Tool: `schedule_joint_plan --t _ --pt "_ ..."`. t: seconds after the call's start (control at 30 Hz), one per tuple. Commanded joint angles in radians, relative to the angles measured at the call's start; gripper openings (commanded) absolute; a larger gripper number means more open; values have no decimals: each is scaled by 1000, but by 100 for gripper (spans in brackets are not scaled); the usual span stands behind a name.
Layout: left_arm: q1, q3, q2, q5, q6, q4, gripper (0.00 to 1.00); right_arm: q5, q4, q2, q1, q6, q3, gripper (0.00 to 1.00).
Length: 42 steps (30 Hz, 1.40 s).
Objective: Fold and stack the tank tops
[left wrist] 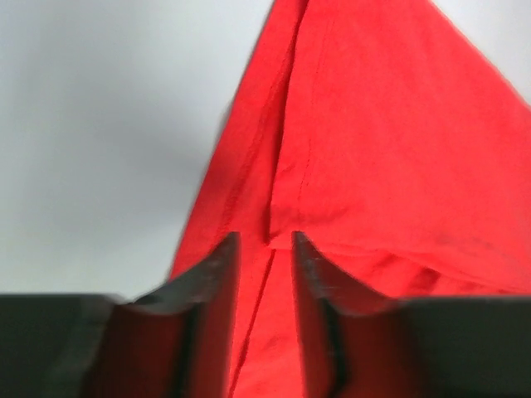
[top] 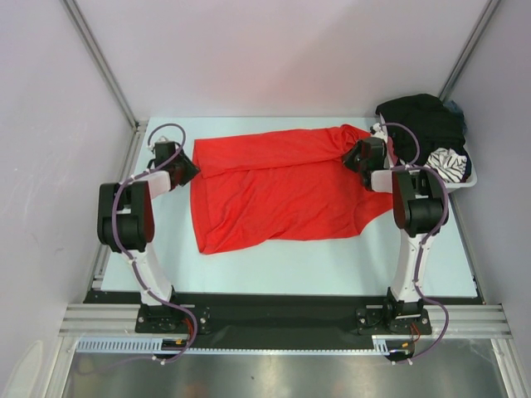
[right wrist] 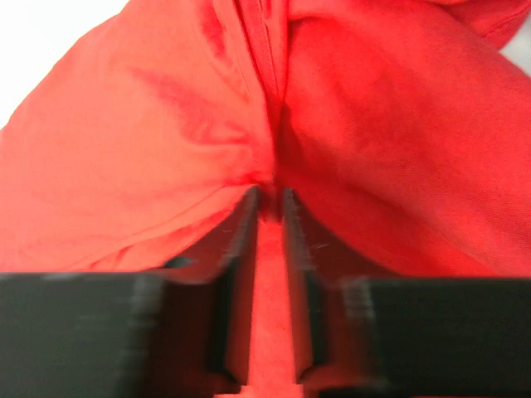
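Observation:
The red tank top (top: 282, 186) lies spread across the middle of the table, with its top part folded over. My left gripper (top: 187, 170) is at its left edge. In the left wrist view the gripper (left wrist: 265, 240) stands open, with the red cloth (left wrist: 373, 149) and a seam lying loose in the gap. My right gripper (top: 353, 155) is at the bunched right end of the red top. Its jaws (right wrist: 270, 195) are a little apart, and a puckered fold of red cloth (right wrist: 149, 141) sits at the tips. The black tank top (top: 423, 120) is heaped in the basket at the back right.
The white basket (top: 466, 184) stands at the table's back right corner, right behind my right arm, and also holds a black-and-white striped cloth (top: 448, 162). Enclosure walls and metal posts (top: 99, 58) border the table on the left, back and right.

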Motion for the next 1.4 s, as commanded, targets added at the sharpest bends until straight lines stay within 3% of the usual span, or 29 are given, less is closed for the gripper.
schedule_joint_plan --t 0.0,0.1,0.17,0.33,0.43,0.47,0.7,0.9,1.1,1.2,1.37 --pt "-3 -16 -69 -30 -10 6 45 39 -6 -77 -3 -25 -7 26" --pt "-3 -34 -115 -52 -2 -2 51 65 -18 -115 1 -40 -22 38" --pt "-2 -48 -161 -61 2 -9 51 85 -38 -151 4 -62 -24 42" --pt "-5 -82 -261 -73 -4 -82 50 163 -104 -250 44 -92 -81 63" --pt "-29 -163 -336 -96 -11 -97 59 200 -194 -361 61 -32 -146 65" --pt "-36 -178 -358 -118 -7 -106 62 214 -195 -361 64 -8 -159 65" --pt "-186 -327 -600 -210 -24 -288 69 324 -645 -549 81 202 -211 58" --pt "-203 -534 -786 -149 -41 -330 69 327 -811 -714 86 173 -321 56" --pt "-201 -611 -899 -161 -34 -358 68 194 -772 -861 84 136 -496 46" --pt "-201 -604 -899 -178 -33 -352 66 147 -730 -843 89 101 -519 38" --pt "-200 -578 -863 -184 -10 -349 64 64 -685 -748 90 33 -504 36"
